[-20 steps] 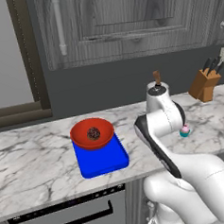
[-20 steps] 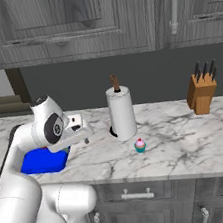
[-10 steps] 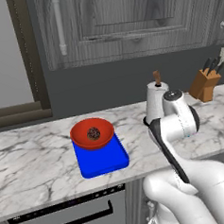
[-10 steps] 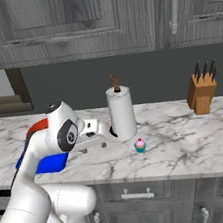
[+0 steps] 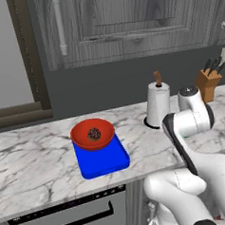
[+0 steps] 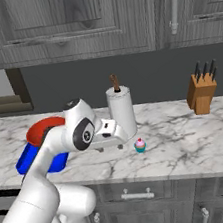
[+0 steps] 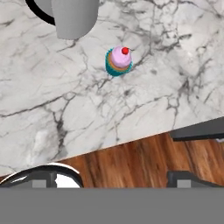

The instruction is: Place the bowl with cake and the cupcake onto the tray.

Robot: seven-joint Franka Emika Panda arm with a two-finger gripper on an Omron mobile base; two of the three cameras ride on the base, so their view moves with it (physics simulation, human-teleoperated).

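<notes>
Red and shallow, the bowl with cake [image 5: 92, 134] already sits on the far part of the blue tray [image 5: 106, 160], a small dark lump at its centre. That tray lies flat on the marble counter [image 5: 32, 167], near its front edge and left of the arm.

Well to the right, the cupcake [image 6: 140, 145] stands alone on the bare counter, teal wrapper below and pink top with a red dot above. It is upright, just in front and a little right of a white paper-towel roll [image 6: 121, 111] on a dark round base. From the hand camera the cupcake [image 7: 118, 61] appears beyond the counter's front edge, with wooden floor [image 7: 144, 162] showing below.

The claw [image 6: 119, 140] hangs just left of the cupcake, apart from it, its jaws spread wide and holding nothing. A wooden knife block [image 6: 202, 93] stands far right by the dark wall, under grey cabinet doors [image 6: 69, 18].
</notes>
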